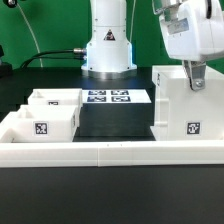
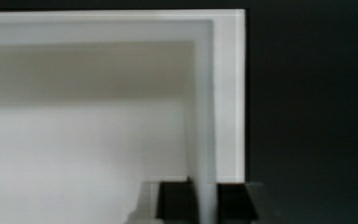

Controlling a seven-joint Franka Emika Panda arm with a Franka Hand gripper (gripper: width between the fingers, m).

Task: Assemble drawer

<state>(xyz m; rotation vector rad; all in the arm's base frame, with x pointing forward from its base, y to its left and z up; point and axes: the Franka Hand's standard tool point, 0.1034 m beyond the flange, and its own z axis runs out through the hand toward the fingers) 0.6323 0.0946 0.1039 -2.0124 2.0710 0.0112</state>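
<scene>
The tall white drawer shell (image 1: 185, 103) stands on the black mat at the exterior view's right, a square tag on its front. My gripper (image 1: 197, 79) comes down from above onto the shell's top edge. In the wrist view the shell's thin white wall (image 2: 218, 110) runs between my two dark fingers (image 2: 172, 202), which are shut on it. My gripper (image 2: 213, 204) straddles that wall. Two small white trays (image 1: 46, 114) with tags sit together at the exterior view's left.
A low white wall (image 1: 110, 152) edges the mat along the front and sides. The marker board (image 1: 106, 98) lies flat at the back centre. The robot's white base (image 1: 108, 45) stands behind it.
</scene>
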